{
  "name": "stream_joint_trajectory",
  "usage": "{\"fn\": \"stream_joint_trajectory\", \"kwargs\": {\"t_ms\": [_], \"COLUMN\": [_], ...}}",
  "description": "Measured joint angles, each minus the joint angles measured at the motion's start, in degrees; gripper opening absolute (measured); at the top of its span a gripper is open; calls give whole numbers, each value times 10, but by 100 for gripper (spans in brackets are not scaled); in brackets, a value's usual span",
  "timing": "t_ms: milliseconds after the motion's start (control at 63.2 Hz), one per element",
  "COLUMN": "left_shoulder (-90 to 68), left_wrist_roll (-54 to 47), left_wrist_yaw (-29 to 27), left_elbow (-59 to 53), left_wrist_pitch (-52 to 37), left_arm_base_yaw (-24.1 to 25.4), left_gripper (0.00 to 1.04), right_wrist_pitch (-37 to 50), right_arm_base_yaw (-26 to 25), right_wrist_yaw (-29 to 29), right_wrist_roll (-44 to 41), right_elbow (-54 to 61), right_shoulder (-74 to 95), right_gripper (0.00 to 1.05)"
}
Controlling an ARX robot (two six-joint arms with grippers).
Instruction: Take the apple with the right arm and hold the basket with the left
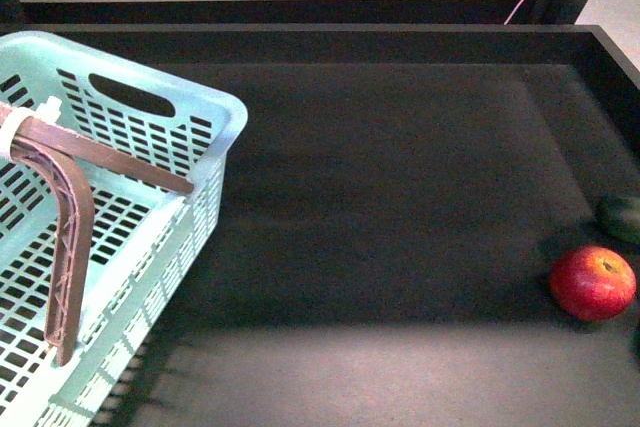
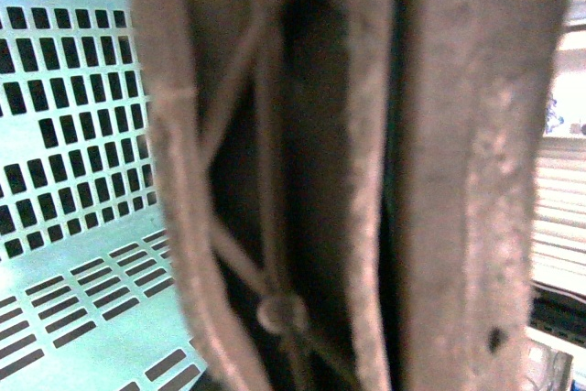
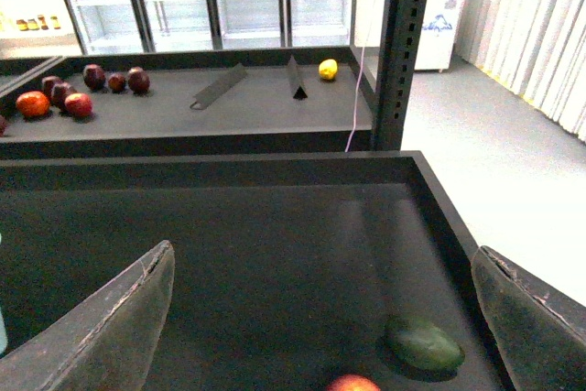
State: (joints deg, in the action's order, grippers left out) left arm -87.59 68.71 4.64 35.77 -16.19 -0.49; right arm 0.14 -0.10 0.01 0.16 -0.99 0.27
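Observation:
The red apple (image 1: 592,283) lies on the dark tray floor at the right, near the right wall. Only its top (image 3: 352,383) shows in the right wrist view, between my right gripper's (image 3: 325,318) wide-open fingers (image 3: 101,327). The gripper is above and short of it, empty. The mint-blue basket (image 1: 150,127) stands at the left, its brown latticed handle (image 1: 70,237) raised, a white zip tie (image 1: 25,132) on it. My left gripper is shut on the handle (image 2: 366,171), which fills the left wrist view; the basket floor (image 2: 82,226) shows beside it.
A dull green fruit (image 1: 622,217) lies just behind the apple by the right wall; it also shows in the right wrist view (image 3: 423,343). The tray's raised walls (image 1: 320,42) bound the floor. Distant fruits (image 3: 64,93) lie on a farther shelf.

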Motion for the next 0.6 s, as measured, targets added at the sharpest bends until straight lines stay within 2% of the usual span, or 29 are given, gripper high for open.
{"fn": "stream_joint_trajectory", "kwargs": {"t_ms": [602], "left_shoulder": [26], "left_wrist_roll": [-26], "left_wrist_yaw": [-34], "left_elbow": [193], "left_wrist_pitch": [87], "left_arm_base_yaw": [-243], "left_gripper": [14], "right_wrist_pitch": [0], "right_arm_base_yaw": [0], "right_wrist_yaw": [0], "right_wrist_roll": [0], "right_elbow": [0], "right_shoulder": [0], "right_gripper": [96]}}
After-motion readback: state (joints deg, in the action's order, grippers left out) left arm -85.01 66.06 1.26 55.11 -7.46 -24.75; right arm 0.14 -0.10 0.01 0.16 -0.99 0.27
